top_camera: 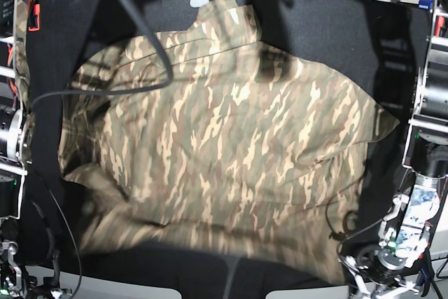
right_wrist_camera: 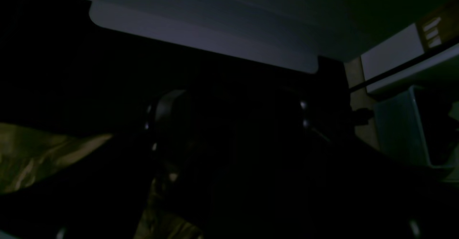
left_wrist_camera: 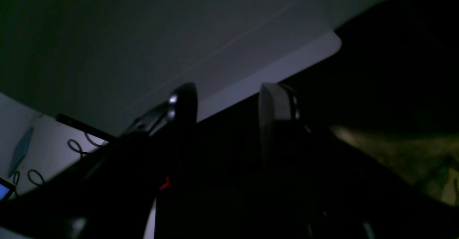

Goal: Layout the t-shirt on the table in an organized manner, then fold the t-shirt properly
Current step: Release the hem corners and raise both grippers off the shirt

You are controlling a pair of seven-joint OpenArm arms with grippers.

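Wrist cams v. dark; base view bright, motion-blurred near bottom.

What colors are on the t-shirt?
The t-shirt is camouflage: tan, olive-green and cream patches. The base view shows it best.

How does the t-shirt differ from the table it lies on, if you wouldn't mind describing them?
The t-shirt is camouflage in tan, olive and cream; the table is plain black. The t-shirt is rumpled, with creases; the table's surface lies flat. The table is wider, showing beyond the t-shirt at both sides.
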